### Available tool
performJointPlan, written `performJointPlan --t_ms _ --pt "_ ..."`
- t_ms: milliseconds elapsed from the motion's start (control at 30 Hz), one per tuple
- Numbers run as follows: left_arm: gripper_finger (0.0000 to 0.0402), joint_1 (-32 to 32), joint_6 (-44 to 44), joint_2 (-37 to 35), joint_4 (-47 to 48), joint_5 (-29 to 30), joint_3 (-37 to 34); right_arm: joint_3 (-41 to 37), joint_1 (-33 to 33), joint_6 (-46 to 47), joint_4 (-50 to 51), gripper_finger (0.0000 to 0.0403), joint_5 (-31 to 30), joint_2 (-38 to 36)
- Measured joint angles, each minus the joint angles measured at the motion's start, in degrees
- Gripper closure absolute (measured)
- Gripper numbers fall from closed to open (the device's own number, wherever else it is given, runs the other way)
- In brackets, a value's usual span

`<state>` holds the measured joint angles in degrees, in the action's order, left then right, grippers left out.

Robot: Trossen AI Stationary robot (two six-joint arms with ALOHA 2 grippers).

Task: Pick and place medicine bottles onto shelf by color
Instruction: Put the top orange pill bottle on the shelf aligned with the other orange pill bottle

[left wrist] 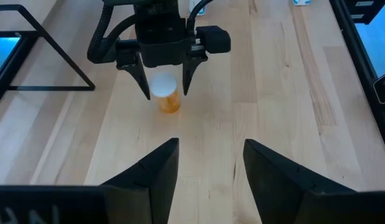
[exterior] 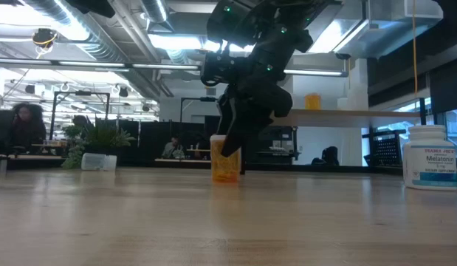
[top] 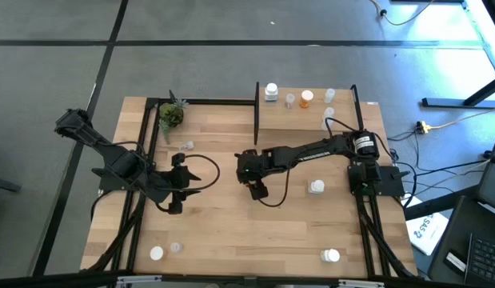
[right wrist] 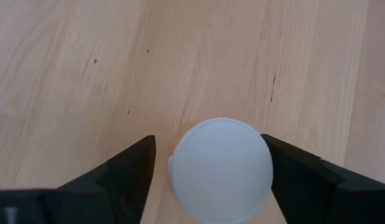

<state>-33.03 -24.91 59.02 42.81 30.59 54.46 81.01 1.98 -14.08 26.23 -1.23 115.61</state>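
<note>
Currently the right claw (right wrist: 208, 171) straddles the white-capped orange plastic bottle (left wrist: 166, 94), jaws wide; next, clamp and lift toward the shelf at one o'clock.

A small potted plant (top: 171, 114) sits near the far left corner of the wooden worktop (top: 223, 232); cables (top: 439, 128) trail across the floor.

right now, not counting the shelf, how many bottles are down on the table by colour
white bottles: 3
clear bottles: 2
orange bottle: 1
total: 6
</note>
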Motion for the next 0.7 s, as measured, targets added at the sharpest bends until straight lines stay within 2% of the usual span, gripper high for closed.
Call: performJointPlan --t_ms 333,700 --pt "0.0227 0.0 0.0 0.0 0.0 0.0 0.0 0.0 0.0 0.4 0.0 0.02 2.5 0.0" --pt "0.0227 0.0 0.0 0.0 0.0 0.0 0.0 0.1 0.5 1.8 0.2 0.0202 2.9 0.0"
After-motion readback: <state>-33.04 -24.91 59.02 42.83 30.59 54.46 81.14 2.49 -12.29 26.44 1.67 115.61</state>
